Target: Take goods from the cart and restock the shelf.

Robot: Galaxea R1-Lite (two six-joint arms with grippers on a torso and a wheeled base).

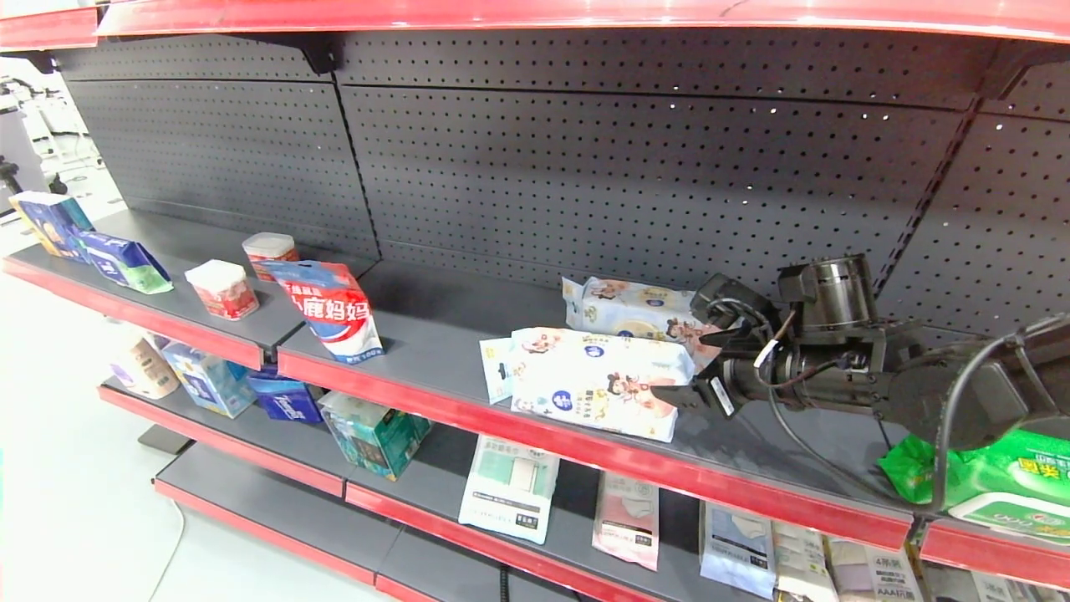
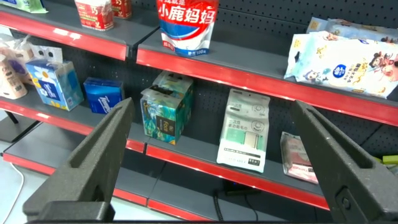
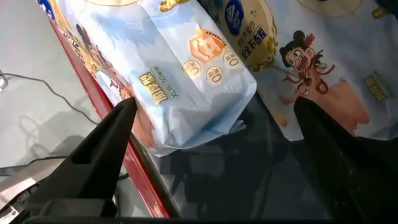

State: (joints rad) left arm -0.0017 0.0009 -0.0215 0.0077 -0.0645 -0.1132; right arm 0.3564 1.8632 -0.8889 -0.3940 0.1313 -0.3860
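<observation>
a shop, red-edged shelf (image 1: 535,426), pegboard back (image 1: 635,167), packaged goods (image 1: 598,380)

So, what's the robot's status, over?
Left gripper open, empty. Right gripper open, at front wipes pack on shelf. Second pack close behind.

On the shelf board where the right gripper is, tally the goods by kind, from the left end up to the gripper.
Blue packs: 2
White-lidded tubs: 2
Standing pouch: 1
Cartoon-print wipe packs: 2
Total: 7
</observation>
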